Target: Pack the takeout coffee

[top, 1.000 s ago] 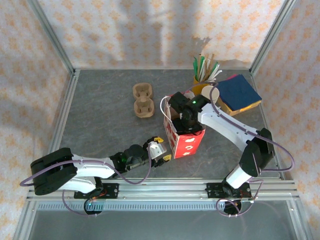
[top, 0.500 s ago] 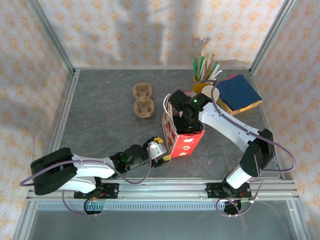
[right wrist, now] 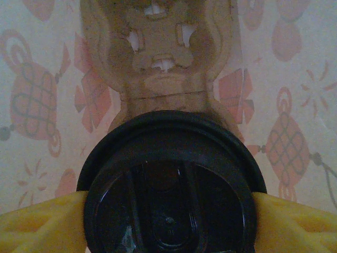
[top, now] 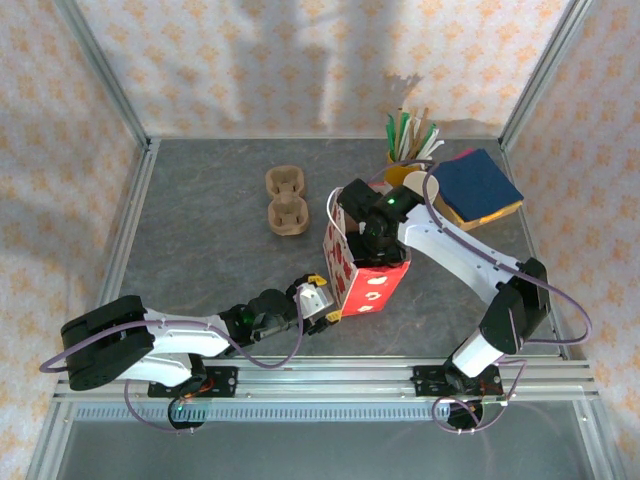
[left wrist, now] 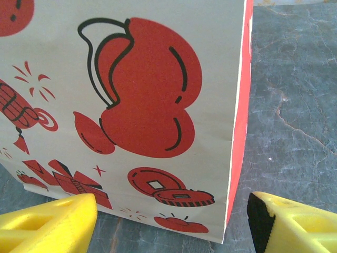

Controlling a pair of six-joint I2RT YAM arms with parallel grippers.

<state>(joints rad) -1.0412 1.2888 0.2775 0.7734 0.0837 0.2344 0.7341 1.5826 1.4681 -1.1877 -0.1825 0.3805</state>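
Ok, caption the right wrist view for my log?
Right jaws grip the black-lidded coffee over a pulp carrier inside the bag.

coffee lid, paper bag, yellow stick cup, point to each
coffee lid [right wrist: 171, 195]: right wrist view, centre of its black top.
paper bag [left wrist: 137, 105]: left wrist view, printed white side.
yellow stick cup [top: 396, 168]: top external view, its yellow wall.

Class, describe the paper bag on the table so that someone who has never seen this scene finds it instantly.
Start at the grey table, near its middle. The paper bag stands there. It alone is white and red with printed red pictures; the pulp carrier nearby is plain brown.
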